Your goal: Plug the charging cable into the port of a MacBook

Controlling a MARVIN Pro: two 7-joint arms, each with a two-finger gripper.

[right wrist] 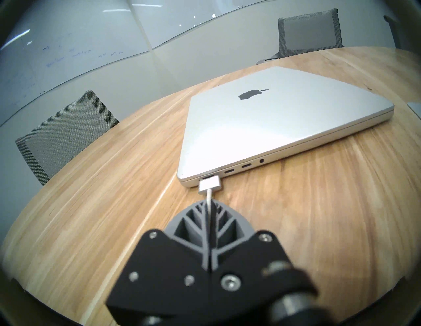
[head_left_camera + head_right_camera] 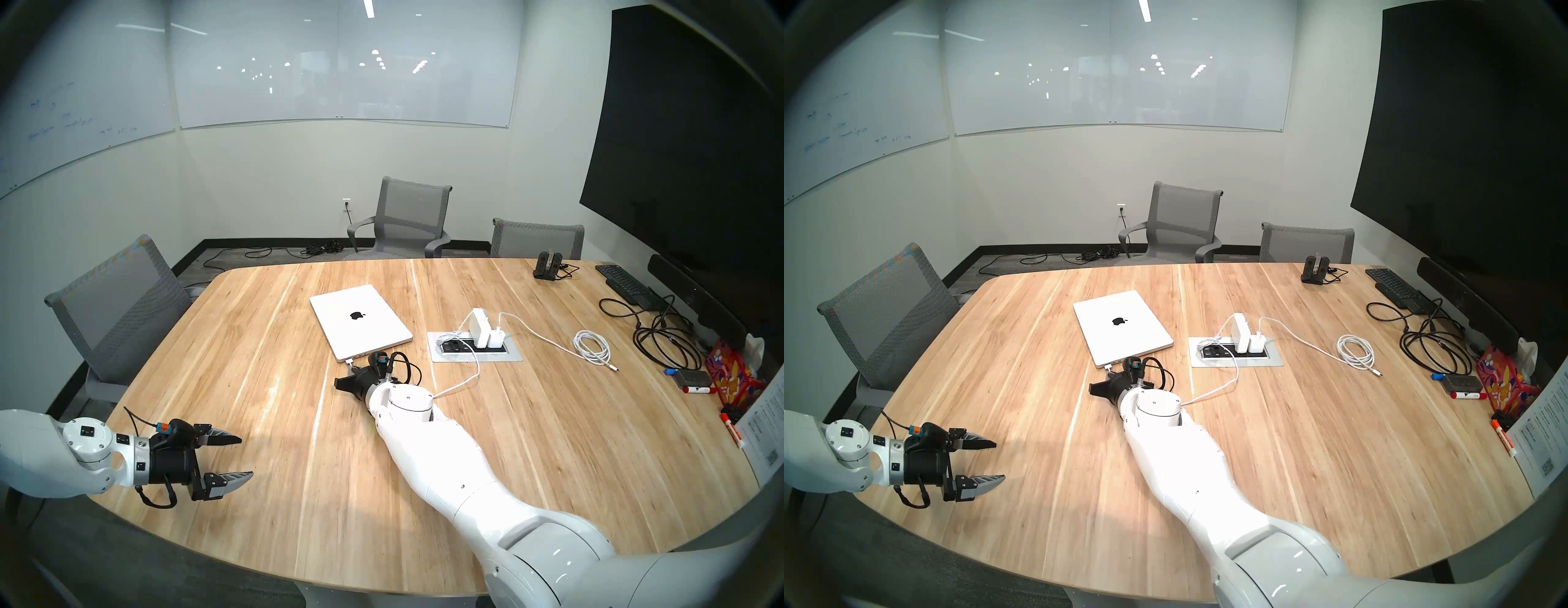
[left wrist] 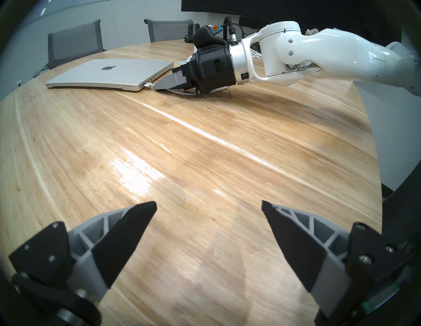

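Right pincer (image 1: 208, 202) clamped on charging cable (image 1: 208, 206); connector against port (image 1: 206, 177) ahead, seating unclear. Left pincer (image 3: 209, 206) wide, empty.

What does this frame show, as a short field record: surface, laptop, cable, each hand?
surface: wooden table
laptop: closed silver MacBook, lying flat
cable: charging cable, its flat connector at the endmost port; full seating cannot be told
right hand: right hand shut on the cord just behind the connector
left hand: left hand open, holding nothing, over the table's near left edge
cable source: white chargers in the table's outlet box
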